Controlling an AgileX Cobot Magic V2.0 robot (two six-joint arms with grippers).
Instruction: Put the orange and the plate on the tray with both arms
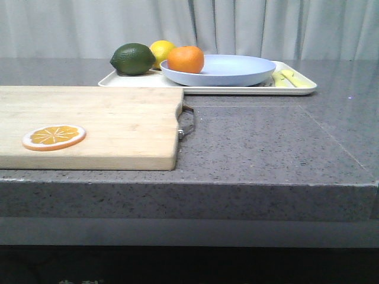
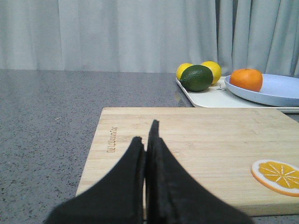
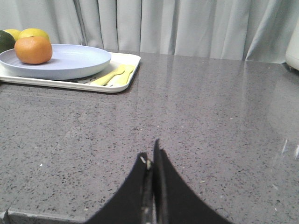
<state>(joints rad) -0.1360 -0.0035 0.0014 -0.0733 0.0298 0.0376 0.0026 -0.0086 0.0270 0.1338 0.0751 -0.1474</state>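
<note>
Orange (image 1: pixel 186 59) is seen resting on the left side of the lavender plate (image 1: pixel 231 71), which is set on the cream tray (image 1: pixel 296 89) near the bench's far edge. Left gripper (image 2: pixel 148 140) and right gripper (image 3: pixel 150 161) are pictured closed, gripping nothing.

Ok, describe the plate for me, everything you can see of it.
The plate is a wide, shallow, round dish in pale lavender-blue, matte and plain, plastic-looking, with a low upturned rim. It sits upright and level on the cream tray, filling much of its middle. The orange rests inside it near its left edge. Pale yellow utensils lie on the tray beside it to the right. No end effector is near it.
</note>
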